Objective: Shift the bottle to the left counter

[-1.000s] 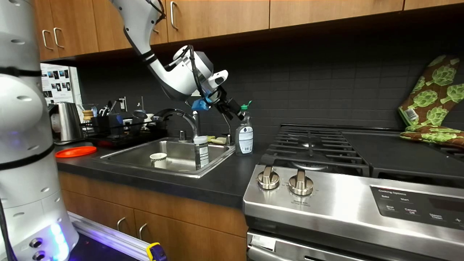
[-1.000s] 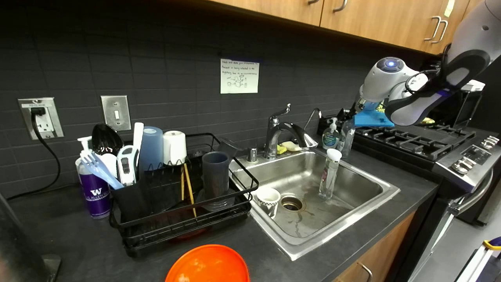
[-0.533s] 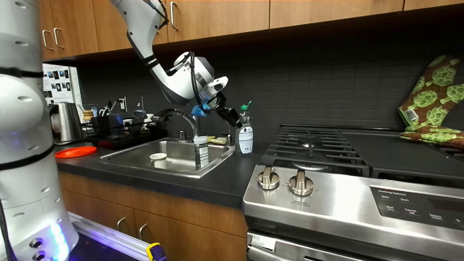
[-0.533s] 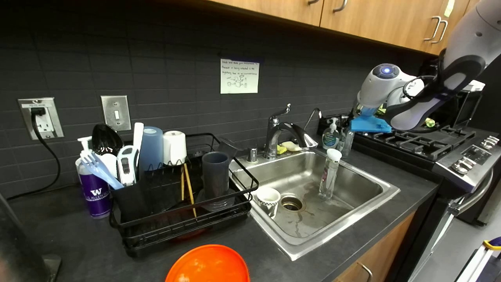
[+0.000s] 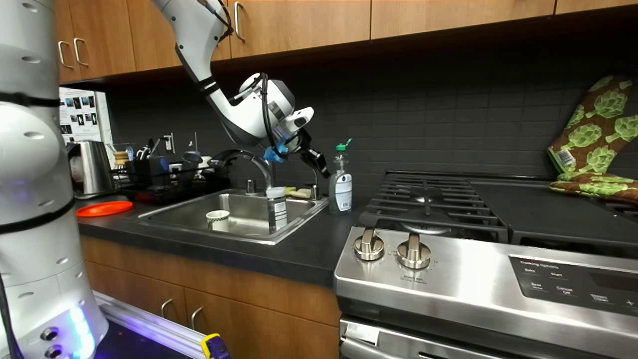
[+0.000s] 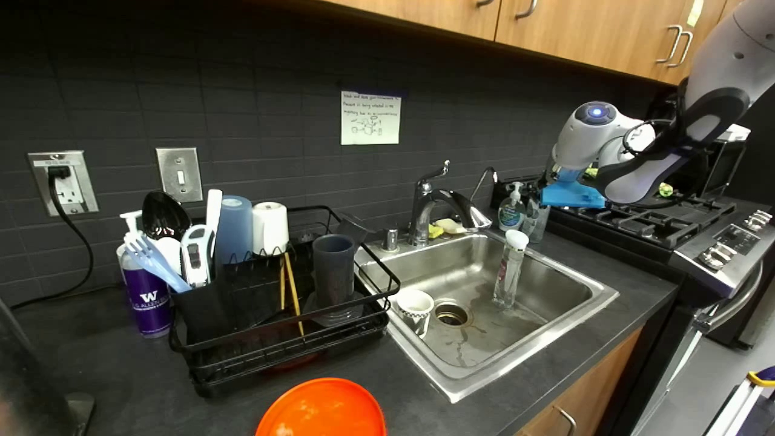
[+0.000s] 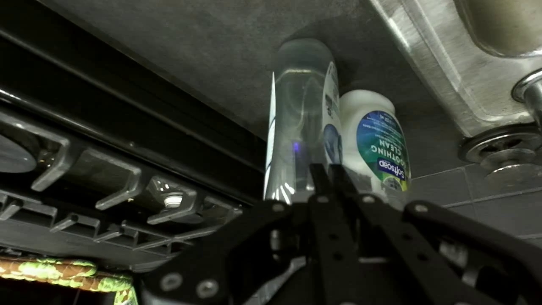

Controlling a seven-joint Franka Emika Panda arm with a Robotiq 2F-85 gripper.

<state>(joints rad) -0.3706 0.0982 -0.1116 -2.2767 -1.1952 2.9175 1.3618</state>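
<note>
Standing on the dark counter (image 5: pixel 299 257) between the sink (image 5: pixel 256 240) and the stove (image 5: pixel 463 264), the green-capped bottle (image 5: pixel 341 192) was just beside the Softsoap dispenser (image 7: pixel 379 137). The gripper (image 7: pixel 327 169) was clenched, its two tips meeting, and it slanted down toward the bottle's upper part from the sink side; whether the tips touched it could not be told.

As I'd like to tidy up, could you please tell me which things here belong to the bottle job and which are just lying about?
Belongs to the job:
green-topped bottle
shut end effector
likely the dark counter right of the sink

Just lying about:
soap pump bottle
white cup and white-capped bottle, both in the sink
orange plate
</note>
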